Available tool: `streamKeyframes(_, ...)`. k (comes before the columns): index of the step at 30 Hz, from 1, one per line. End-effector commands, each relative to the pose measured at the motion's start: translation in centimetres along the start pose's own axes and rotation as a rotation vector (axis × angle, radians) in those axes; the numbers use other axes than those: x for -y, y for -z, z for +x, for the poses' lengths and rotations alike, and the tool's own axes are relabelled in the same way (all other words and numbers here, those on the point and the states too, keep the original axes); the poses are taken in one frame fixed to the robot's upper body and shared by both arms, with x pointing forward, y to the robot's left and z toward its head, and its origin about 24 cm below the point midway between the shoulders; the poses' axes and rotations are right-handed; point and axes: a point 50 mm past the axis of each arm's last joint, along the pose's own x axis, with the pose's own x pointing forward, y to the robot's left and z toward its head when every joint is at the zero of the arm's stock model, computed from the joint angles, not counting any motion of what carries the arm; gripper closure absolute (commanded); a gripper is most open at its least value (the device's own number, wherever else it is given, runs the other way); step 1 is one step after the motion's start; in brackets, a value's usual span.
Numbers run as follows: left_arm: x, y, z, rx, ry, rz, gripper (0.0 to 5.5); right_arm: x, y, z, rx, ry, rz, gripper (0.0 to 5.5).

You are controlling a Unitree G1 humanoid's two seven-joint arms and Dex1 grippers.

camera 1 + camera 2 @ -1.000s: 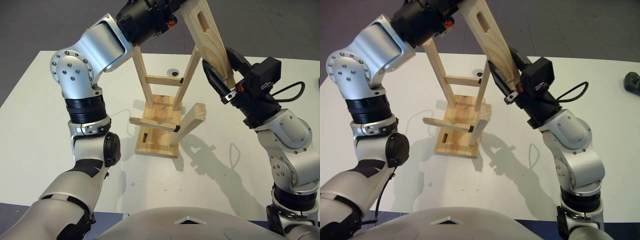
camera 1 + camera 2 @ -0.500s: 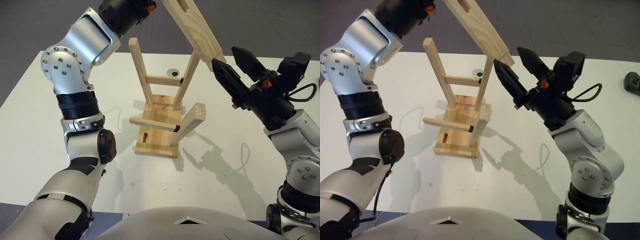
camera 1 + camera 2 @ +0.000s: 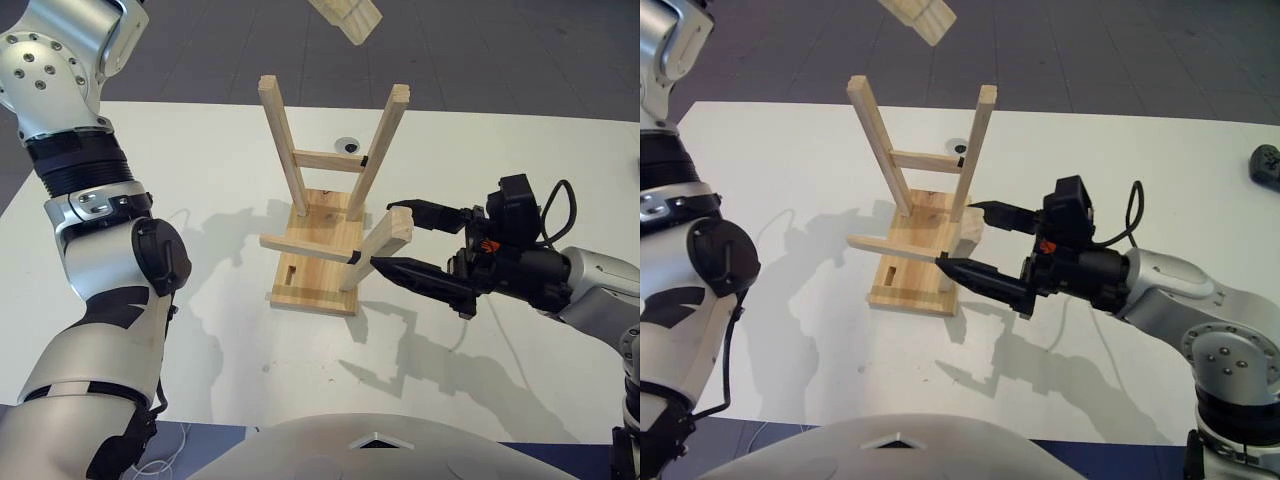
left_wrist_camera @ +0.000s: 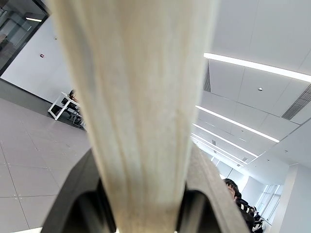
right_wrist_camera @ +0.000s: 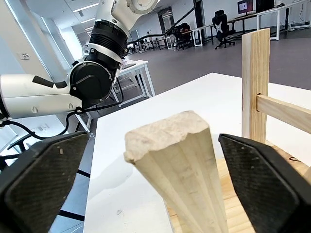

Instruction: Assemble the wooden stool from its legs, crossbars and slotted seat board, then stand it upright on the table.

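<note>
Silver arm shells [image 3: 60, 40], black ribbed joints [image 3: 75, 160], screw-ringed elbow cap [image 3: 35, 75], black pointed gripper [image 3: 381, 235], looped black cable [image 3: 1130, 210]

A: Where do the two head cameras look from?
B: From high up, forward and down onto the white table [image 3: 520, 160]. Both take in the half-built pale wooden stool [image 3: 322, 240] standing upside down. The right eye is offset a little, so the stool falls farther left in its picture.
A: And the left wrist camera?
B: Pressed close against a pale wooden plank [image 4: 141, 107], facing along it up to a ceiling [image 4: 257, 34].
A: The right wrist one?
B: Low over the table and very near, looking between two black fingers [image 5: 43, 184] at a blunt pale leg end [image 5: 181, 160]. Just behind stands one upright stool leg, shared with the head views.
</note>
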Motion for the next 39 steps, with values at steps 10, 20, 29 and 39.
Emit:
streamKeyframes(10, -0.5, 0.1, -0.2, -0.010, -0.011, -0.045, 4.45, 0.0, 0.0, 0.2, 0.000, 0.004, -0.010, 2.72)
streamKeyframes(20, -0.7, 1.2, -0.4, -0.056, -0.026, -0.016, 4.45, 1.4, 0.3, 0.3, -0.003, 0.146, -0.061, 3.01)
streamKeyframes(29, -0.1, 2.3, -1.4, -0.102, -0.073, 0.189, 4.45, 2.2, 2.2, -1.3, -0.051, 0.492, -0.169, 3.31)
streamKeyframes(39, -2.3, 5.6, -4.0, -0.270, -0.174, 0.846, 4.45, 1.0, 2.5, 0.1, -0.022, 0.551, -0.201, 3.31)
